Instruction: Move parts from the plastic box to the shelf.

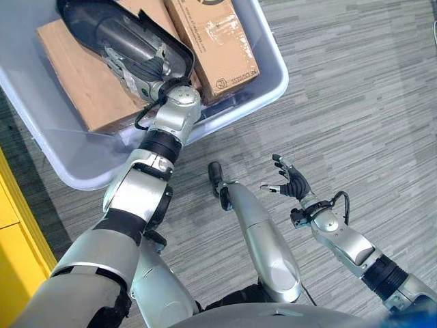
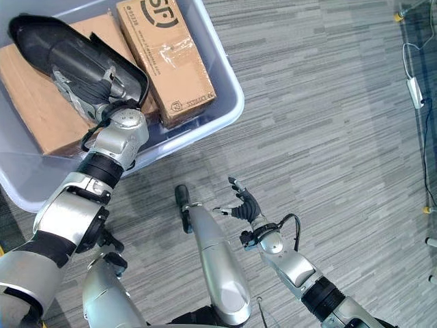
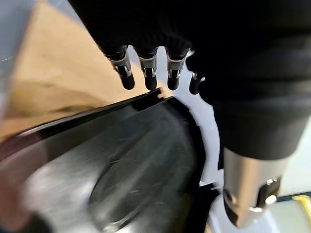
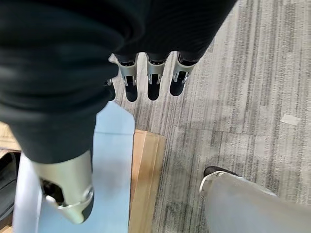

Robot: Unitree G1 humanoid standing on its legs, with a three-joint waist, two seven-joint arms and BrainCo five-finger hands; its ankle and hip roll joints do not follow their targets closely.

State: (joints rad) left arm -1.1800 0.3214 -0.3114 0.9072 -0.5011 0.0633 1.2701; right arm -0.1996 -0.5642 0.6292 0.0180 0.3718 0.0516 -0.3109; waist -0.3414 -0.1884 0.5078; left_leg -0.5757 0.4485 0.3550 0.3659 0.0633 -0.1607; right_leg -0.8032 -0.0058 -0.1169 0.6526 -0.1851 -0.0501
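A pale blue plastic box (image 1: 274, 80) stands on the floor at the upper left. In it lie two brown cardboard boxes (image 1: 213, 35) (image 1: 74, 76) and a large black curved shell part (image 1: 117, 29). My left hand (image 1: 140, 68) reaches into the box. Its fingers (image 3: 148, 73) stretch open over the black part. My right hand (image 1: 291, 182) hangs open over the carpet, right of the box, holding nothing. Its straight fingers (image 4: 153, 80) point at the floor.
A yellow structure (image 1: 15, 229) stands at the left edge, beside the box. Grey striped carpet (image 1: 362, 102) spreads to the right and front. The right wrist view catches a corner of the box (image 4: 114, 145) and a cardboard box (image 4: 146, 179).
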